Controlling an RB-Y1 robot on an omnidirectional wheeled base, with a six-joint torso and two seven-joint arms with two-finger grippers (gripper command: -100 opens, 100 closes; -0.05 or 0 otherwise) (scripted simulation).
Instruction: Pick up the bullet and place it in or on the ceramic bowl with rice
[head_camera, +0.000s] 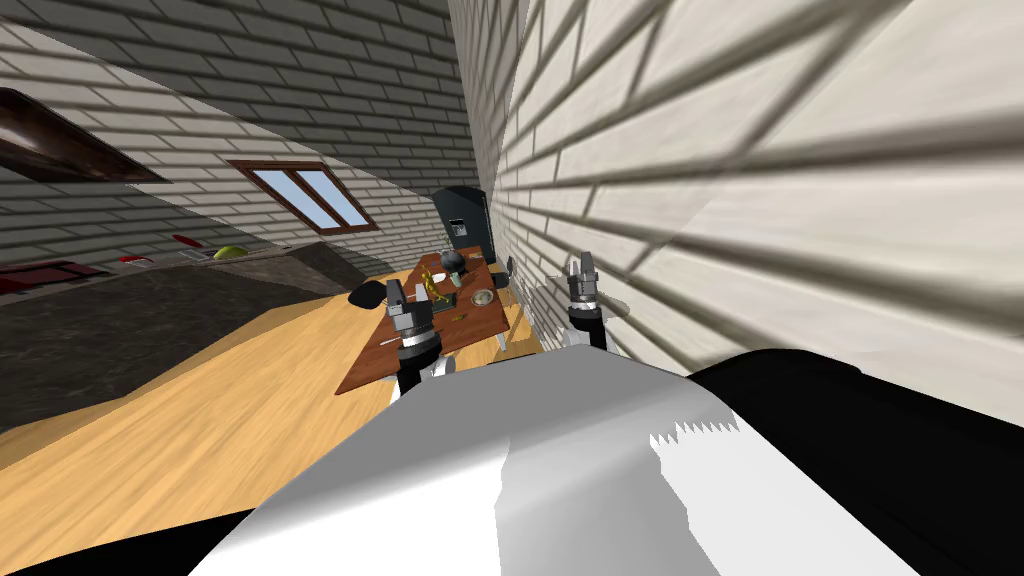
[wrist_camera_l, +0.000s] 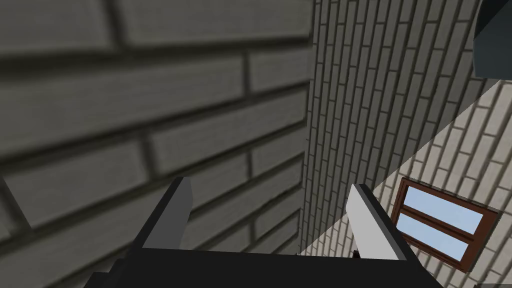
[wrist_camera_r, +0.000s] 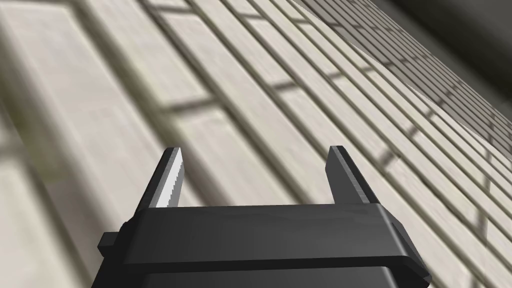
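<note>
Nothing is grasped yet: the left gripper (wrist_camera_l: 270, 189) and right gripper (wrist_camera_r: 255, 150) are held open, empty, with the cluttered brown wooden table (head_camera: 372, 365) well ahead of both.

Daylight lay bright and even on the wooden floor (head_camera: 200, 420) below the window (head_camera: 312, 196), while the counter (head_camera: 120, 320) beside the window stayed dim. In the left wrist view a hard diagonal edge ran just above the window, with grey shade beyond it and pale lit brick around the frame. The near wall (head_camera: 760, 200), well apart from the window, carried broad slanted shadow bands, and its bricks splayed and smeared toward the corner.
</note>
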